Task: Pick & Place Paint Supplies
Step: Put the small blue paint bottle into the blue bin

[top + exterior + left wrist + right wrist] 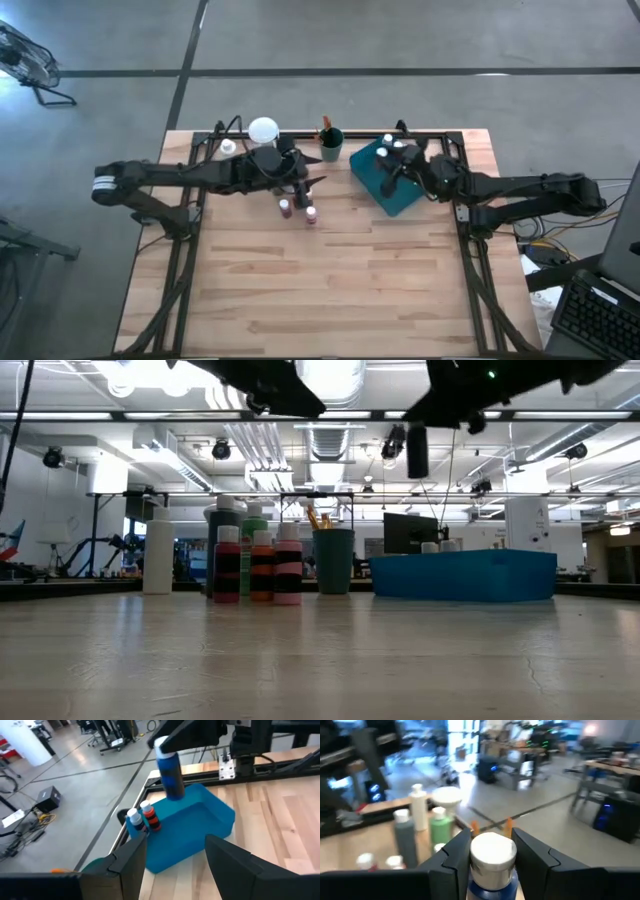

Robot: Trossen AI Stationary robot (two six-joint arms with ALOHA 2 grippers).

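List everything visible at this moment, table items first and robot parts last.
paint bottles on the table: at least six, white-capped; red, orange, pink, green, dark and one all white; clustered left of the cup
paint bottles in the tray: two, one red, one blue; standing together at one end
blue bottle: one, white cap; held above the tray
tray: one, teal; right of centre, near the back
cup: one, teal, orange-tipped brushes inside; between cluster and tray
round white-topped object: one; back edge
table: one, light wood
left gripper: open, empty, above the cluster
right gripper: shut on the blue bottle
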